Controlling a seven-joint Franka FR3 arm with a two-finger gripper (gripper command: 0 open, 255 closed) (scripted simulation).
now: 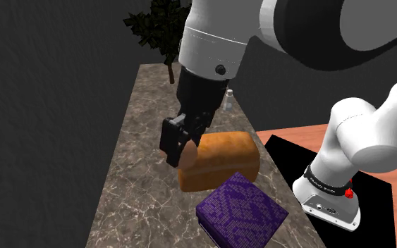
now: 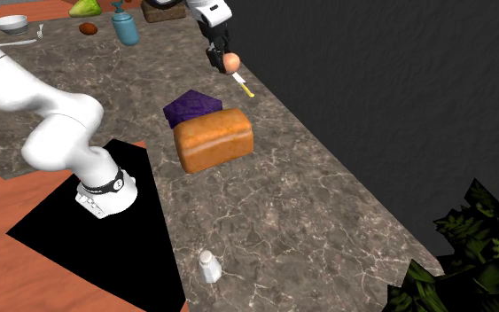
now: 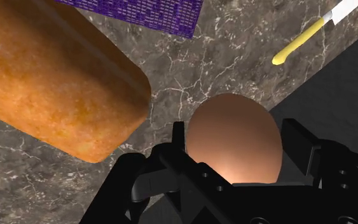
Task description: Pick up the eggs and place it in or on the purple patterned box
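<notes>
A brown egg (image 3: 234, 140) sits clasped between my black fingers, lifted above the marble counter. In the shoulder view the gripper (image 1: 180, 149) hangs beside a loaf of bread (image 1: 221, 160), with the egg (image 1: 188, 153) peeking out between the fingers. The second exterior view has the gripper (image 2: 223, 58) with the egg (image 2: 231, 62) up over the counter, beyond the purple patterned box (image 2: 191, 106). That box (image 1: 240, 211) lies closed on the counter, touching the loaf, and its edge (image 3: 139, 14) lies past the loaf as seen from the wrist.
The bread loaf (image 2: 214, 138) stands between the box and the counter's middle. A yellow-handled knife (image 3: 311, 30) lies near the counter edge. A small white shaker (image 2: 208, 266), a blue bottle (image 2: 125, 25) and a plant (image 1: 158, 28) stand farther off.
</notes>
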